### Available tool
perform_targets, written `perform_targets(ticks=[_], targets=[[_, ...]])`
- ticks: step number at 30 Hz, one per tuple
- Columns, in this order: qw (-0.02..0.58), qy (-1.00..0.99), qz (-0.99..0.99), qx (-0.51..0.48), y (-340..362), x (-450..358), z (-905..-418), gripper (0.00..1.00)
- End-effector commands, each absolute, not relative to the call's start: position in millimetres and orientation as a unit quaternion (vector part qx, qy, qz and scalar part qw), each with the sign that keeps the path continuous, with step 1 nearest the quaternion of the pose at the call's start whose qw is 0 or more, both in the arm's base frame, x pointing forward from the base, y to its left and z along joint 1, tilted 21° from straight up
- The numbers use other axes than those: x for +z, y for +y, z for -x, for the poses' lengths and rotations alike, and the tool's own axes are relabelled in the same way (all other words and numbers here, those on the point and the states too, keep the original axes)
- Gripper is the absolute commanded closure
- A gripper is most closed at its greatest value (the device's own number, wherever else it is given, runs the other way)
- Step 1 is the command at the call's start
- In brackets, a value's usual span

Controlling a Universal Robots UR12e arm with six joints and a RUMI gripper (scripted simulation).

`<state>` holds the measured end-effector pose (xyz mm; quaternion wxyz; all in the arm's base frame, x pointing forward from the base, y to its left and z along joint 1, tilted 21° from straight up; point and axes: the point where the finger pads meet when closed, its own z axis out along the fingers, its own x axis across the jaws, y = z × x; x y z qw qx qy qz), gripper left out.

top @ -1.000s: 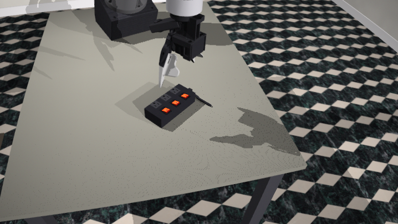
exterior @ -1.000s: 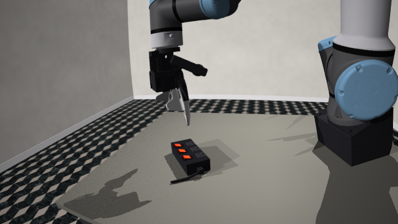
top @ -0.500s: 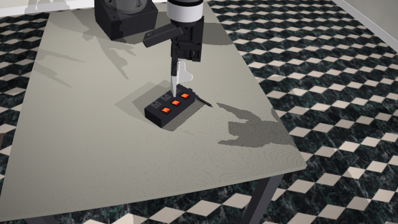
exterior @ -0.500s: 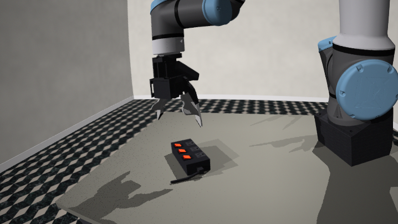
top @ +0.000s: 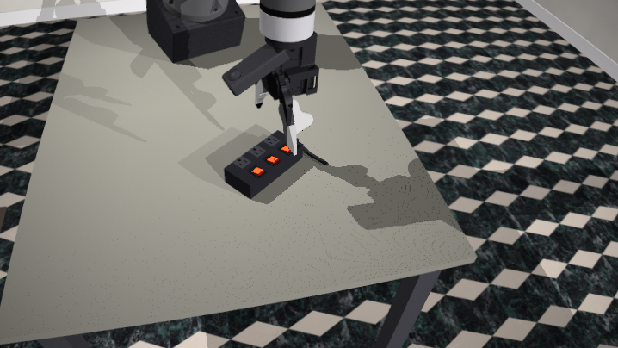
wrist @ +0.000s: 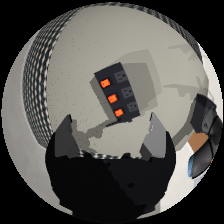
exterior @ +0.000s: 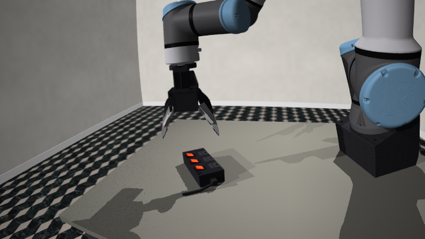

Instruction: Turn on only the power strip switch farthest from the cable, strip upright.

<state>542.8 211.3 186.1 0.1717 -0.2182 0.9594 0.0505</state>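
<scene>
End effector [exterior: 190, 132] fully spread, gripping nothing, hanging above power strip [exterior: 203, 167] lying face-up mid-bench [exterior: 282, 190]. Risk: descending off-centre could shove or tip the strip, or press two adjacent orange switches [exterior: 194, 160] together.

The power strip [exterior: 203, 166] lies on the table [exterior: 267, 207], under the gripper [exterior: 190, 131], well apart from the arm's base [exterior: 383, 160].

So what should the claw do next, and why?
Probably sink toward the strip. The gripper hangs open and empty well above it, touching nothing, and the three orange switches face up, so a fingertip must come down to press one.
</scene>
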Motion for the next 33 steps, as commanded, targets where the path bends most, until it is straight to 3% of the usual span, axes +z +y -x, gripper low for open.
perform_targets(ticks=[1, 27, 28, 33], targets=[[0.176, 0.942, 0.283, 0.043, 212.8, 183.6, -544.8, 0.00], [0.180, 0.898, 0.401, 0.020, 217.1, 177.1, -547.2, 0.00], [0.180, 0.898, 0.401, 0.020, 217.1, 177.1, -547.2, 1.00], [0.180, 0.898, 0.401, 0.020, 217.1, 177.1, -547.2, 1.00]])
